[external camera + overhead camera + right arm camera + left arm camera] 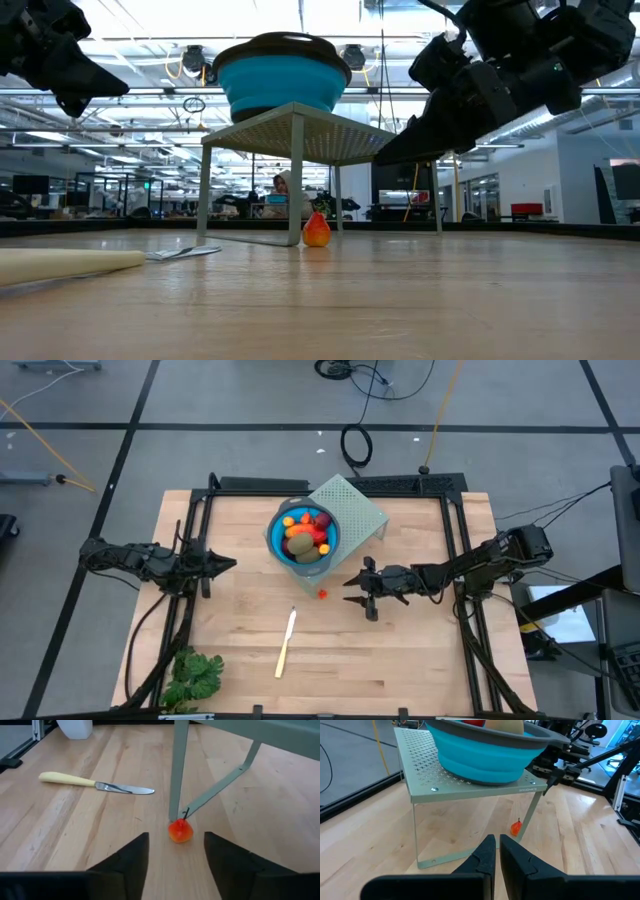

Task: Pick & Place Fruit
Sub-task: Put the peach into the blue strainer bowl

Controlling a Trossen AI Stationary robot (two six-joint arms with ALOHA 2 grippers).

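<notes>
Right pincer (176, 855) (spread) facing fruit (180, 830)

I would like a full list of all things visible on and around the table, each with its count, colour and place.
bowl: one, blue with grey rim, on the rack, filled with fruit.
fruit in bowl: several pieces, orange, red, dark red and brown-green; exact count unclear.
loose fruit: one, orange-red, on the table beside a rack leg.
rack: one, pale green perforated metal, at the table's far middle.
knife: one, cream handle, silver blade, table's near middle.
leafy bunch: one, green, near left corner.
table: one, light wood.
left tool: dark, shut, left of the rack.
right tool: dark, open, facing the loose fruit.
</notes>
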